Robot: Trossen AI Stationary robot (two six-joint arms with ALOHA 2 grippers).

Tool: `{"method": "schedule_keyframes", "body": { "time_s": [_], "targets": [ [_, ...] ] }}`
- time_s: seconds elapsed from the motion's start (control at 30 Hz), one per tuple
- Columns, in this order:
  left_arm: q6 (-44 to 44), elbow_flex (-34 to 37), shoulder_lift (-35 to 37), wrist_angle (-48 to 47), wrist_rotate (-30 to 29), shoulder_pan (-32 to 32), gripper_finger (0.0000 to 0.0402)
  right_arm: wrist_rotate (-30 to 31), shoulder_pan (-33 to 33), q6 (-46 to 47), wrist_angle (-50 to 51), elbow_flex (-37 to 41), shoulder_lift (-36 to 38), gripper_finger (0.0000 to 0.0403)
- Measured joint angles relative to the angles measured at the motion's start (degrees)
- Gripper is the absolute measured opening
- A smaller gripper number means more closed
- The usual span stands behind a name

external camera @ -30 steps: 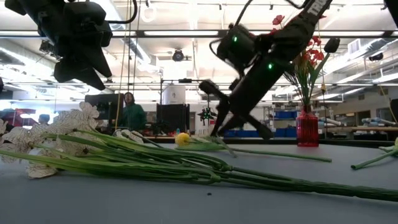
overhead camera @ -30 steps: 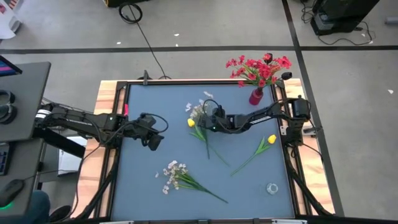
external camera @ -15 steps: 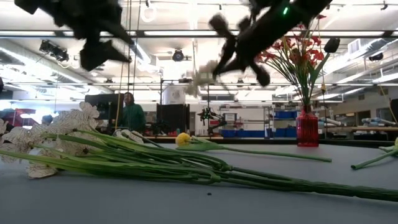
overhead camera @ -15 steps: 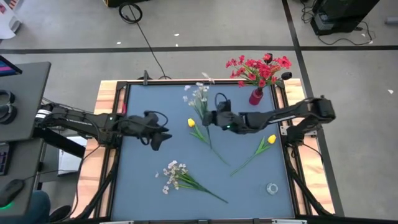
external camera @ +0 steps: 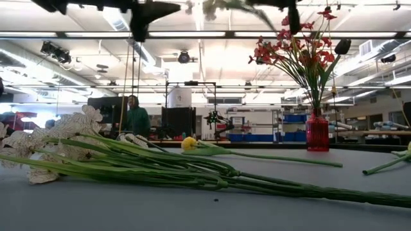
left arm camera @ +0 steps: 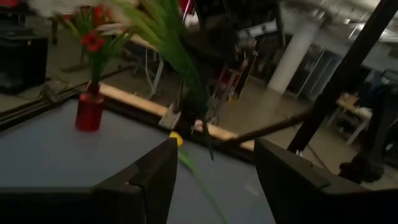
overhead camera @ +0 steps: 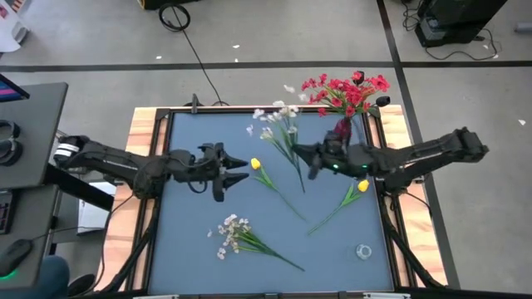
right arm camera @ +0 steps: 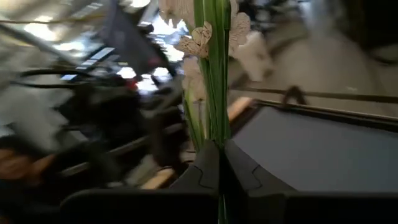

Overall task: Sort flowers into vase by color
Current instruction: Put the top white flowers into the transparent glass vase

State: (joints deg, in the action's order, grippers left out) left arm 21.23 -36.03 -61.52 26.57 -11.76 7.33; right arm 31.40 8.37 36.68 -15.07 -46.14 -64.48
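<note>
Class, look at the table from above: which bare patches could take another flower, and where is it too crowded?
Bare: the mat's near-left corner, left of the white spray; also between that spray and the small clear object. Crowded: the centre and far right, around the yellow tulips, red vase and right tool gripping a white spray.

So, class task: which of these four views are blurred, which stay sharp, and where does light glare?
Right wrist view: background smeared, the white spray in the right gripper fairly clear. Left wrist view: soft throughout, red vase hazy. Low view: nearest stems sharp, ceiling strip lights glaring. High view: evenly lit, sharp.
</note>
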Motion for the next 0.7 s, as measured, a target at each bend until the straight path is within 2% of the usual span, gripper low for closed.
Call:
{"method": "schedule_keyframes", "body": {
  "time_s": [0.13,0.33,0.43,0.53,0.7],
  "targets": [
    [0.0,-1.9,-6.1,5.9,0.0,0.0,0.0217,-3.0,2.5,-10.8,-6.8,4.2,3.9,0.0007],
    [-3.0,-7.8,-13.3,6.0,2.0,0.8,0.0217,-4.5,8.1,-30.0,-7.3,4.9,6.9,0.0007],
    [-5.5,-9.8,-14.9,5.9,2.0,1.8,0.0217,-4.0,10.6,-31.2,-7.4,4.9,8.9,0.0007],
    [-7.6,-12.2,-15.7,6.2,2.1,2.5,0.0217,-1.0,13.2,-33.7,-7.5,4.9,10.1,0.0007],
    [-8.2,-18.5,-18.8,6.1,1.1,1.9,0.0217,2.1,14.0,-33.9,-7.8,4.9,9.4,0.0007]
  ]
}}
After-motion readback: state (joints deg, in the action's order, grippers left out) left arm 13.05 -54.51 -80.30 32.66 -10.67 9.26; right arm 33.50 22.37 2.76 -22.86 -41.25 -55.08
